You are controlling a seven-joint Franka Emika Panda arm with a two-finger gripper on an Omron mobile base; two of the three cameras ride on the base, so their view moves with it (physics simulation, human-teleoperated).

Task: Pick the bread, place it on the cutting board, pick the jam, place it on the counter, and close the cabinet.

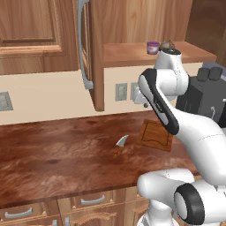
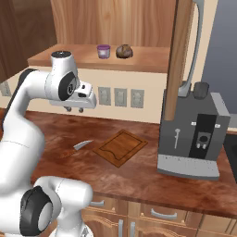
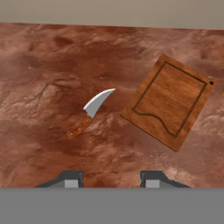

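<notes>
While its 2 fingertips stand spread apart with nothing between them, the gripper [image 3: 112, 178] hangs released above the counter [image 3: 39, 57], looking straight down at it. In the hand view only the tips show, cut off by the bottom edge. Just ahead lie a curved knife [image 3: 91, 113] and, beside its blade but not touching, the bare cutting board [image 3: 170, 99]. From the left base view the arm covers 1 corner of the board. Well above and behind the gripper, the jam [image 2: 103, 51] and the bread [image 2: 124, 51] sit side by side on the open cabinet [image 2: 178, 55] shelf; whether they touch is unclear. A coffee machine [image 2: 194, 134] stands beyond the board.
</notes>
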